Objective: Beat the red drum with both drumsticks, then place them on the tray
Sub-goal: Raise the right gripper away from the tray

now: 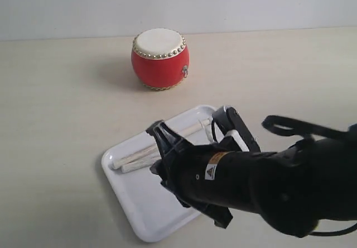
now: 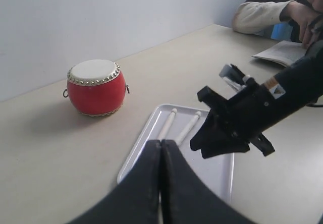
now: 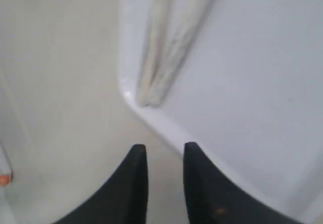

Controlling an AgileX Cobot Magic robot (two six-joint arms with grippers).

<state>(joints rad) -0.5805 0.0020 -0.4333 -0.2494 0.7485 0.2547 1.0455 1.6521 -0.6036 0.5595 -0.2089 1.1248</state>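
Observation:
The red drum (image 1: pixel 160 58) (image 2: pixel 96 90) stands upright on the table, beyond the tray and apart from it. Both drumsticks (image 1: pixel 139 157) (image 2: pixel 168 123) (image 3: pixel 166 57) lie side by side on the white tray (image 1: pixel 139 209) (image 2: pixel 222 171) (image 3: pixel 252 108), along one edge. My right gripper (image 1: pixel 159 129) (image 2: pixel 202 151) (image 3: pixel 164 151) hovers above the tray's corner by the stick ends, open with nothing between its fingers. My left gripper (image 2: pixel 161 142) is shut and empty, held back from the tray's near side; the exterior view does not show it.
A person leaning over an open book (image 2: pixel 280 52) sits at the table's far end. A pale wall runs behind the drum. The right arm (image 1: pixel 262 186) covers the tray's right part in the exterior view.

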